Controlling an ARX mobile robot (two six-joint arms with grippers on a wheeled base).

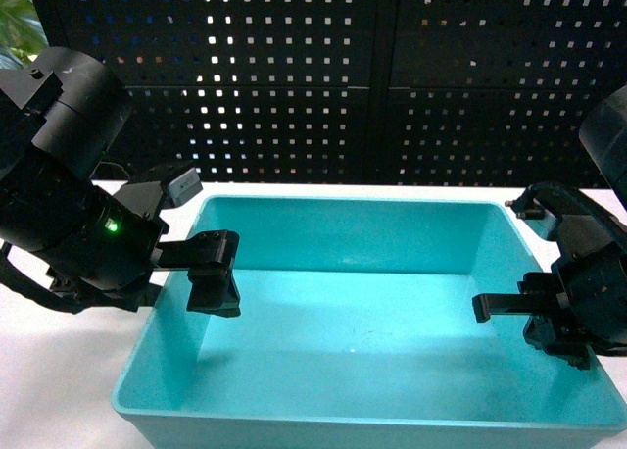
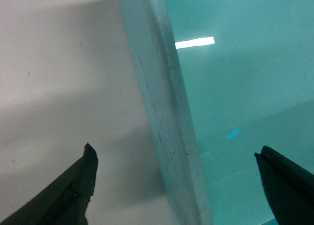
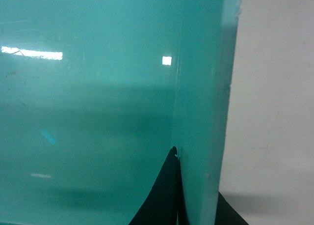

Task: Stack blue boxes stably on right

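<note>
Right hand (image 3: pixel 196 185) pinching tub (image 3: pixel 98 112) wall

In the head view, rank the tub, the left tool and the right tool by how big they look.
1. Tub, by far the largest.
2 and 3. Left tool and right tool look about alike; not ranked.
</note>
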